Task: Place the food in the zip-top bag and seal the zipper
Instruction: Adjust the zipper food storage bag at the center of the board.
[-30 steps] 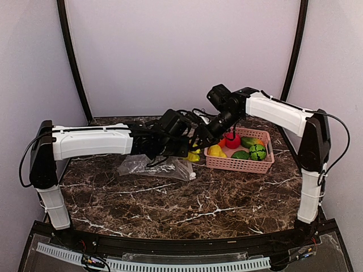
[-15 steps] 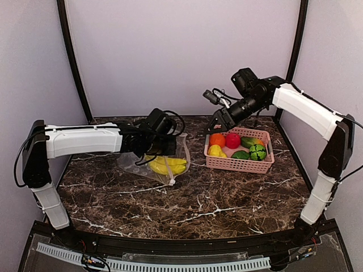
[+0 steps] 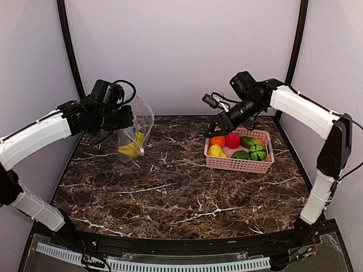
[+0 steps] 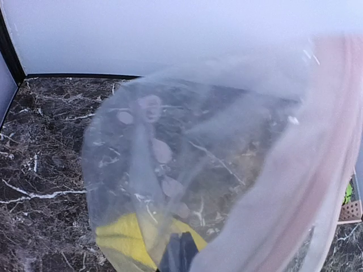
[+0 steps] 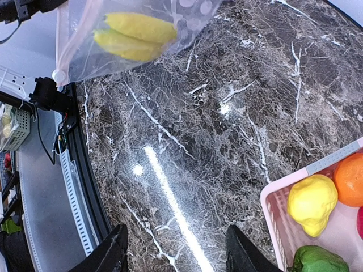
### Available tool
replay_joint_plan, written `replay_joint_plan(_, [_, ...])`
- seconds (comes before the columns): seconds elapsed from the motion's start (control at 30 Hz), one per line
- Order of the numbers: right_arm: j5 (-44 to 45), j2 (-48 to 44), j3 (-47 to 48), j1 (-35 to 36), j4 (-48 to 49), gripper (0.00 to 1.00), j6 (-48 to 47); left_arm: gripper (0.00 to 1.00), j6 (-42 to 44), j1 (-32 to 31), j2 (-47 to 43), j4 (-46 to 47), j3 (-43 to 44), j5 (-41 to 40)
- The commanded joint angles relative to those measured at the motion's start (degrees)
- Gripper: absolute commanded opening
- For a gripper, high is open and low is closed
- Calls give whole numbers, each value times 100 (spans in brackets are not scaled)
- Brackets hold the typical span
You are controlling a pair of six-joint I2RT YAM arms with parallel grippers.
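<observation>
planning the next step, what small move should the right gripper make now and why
Probably lower the open right gripper onto the yellow plastic lemon in the pink slotted basket and close on it. Only the yellow toy banana sits in the clear dotted bag, which the left gripper holds up.

Your left arm (image 3: 34,139), right arm (image 3: 295,107): white shells, black joints, looped black cables (image 3: 128,84); right gripper (image 5: 177,229): black fingers (image 5: 110,255).
</observation>
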Motion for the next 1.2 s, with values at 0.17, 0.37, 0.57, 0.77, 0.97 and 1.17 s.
replay_joint_plan(0.17, [239, -180, 112, -156, 64, 55, -337, 1, 1477, -48, 783, -1975, 1602, 640])
replay_joint_plan(0.37, [465, -177, 65, -283, -58, 54, -682, 1, 1468, -46, 1241, -1726, 1503, 887])
replay_joint_plan(0.57, [854, -175, -312, -594, 123, 52, -1068, 1, 1430, -45, 1483, -1138, 1306, 1549])
replay_joint_plan(0.77, [1244, 35, -651, -1006, 216, 49, -1209, 1, 1668, -46, 1891, -1224, 1633, 1767])
replay_joint_plan(0.97, [2145, -115, -1150, -1390, 208, 51, -1469, 1, 2055, -46, 1894, -1033, 1606, 1926])
replay_joint_plan(1.17, [2850, -114, -1482, -1819, 316, 57, -1581, 1, 2610, -46, 1892, -871, 1547, 2048])
